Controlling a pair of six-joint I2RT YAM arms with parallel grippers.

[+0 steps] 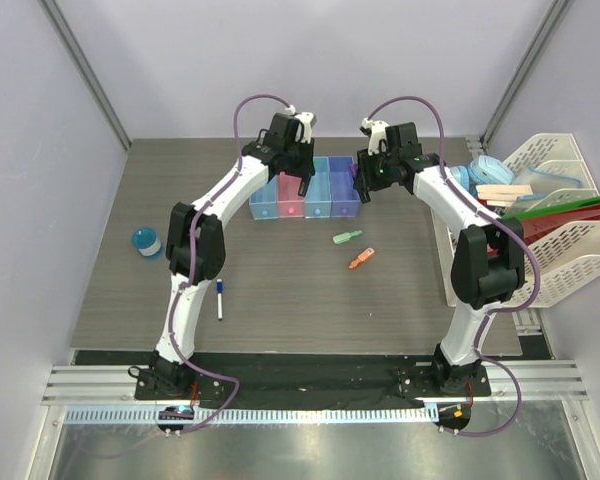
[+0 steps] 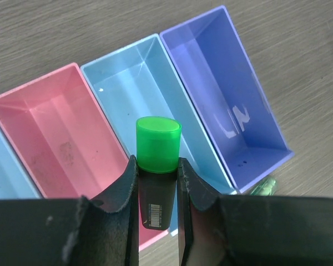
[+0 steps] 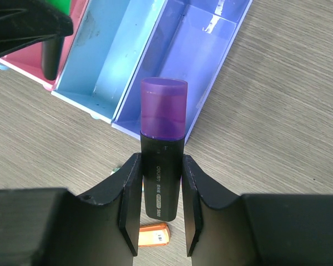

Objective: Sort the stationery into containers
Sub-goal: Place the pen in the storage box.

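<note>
Dark wood-grain tabletop. Row of four bins at far centre. Green piece and orange piece near each other, right of centre. Blue disc far left. Blue-capped marker left-centre. White racks on right edge.

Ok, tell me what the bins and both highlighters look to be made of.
The bins look like thin, glossy, translucent plastic: the coloured walls glint and let light through. The green-capped highlighter and the purple-capped highlighter also seem to be plastic, with matte black printed barrels and smooth, slightly see-through caps.
</note>
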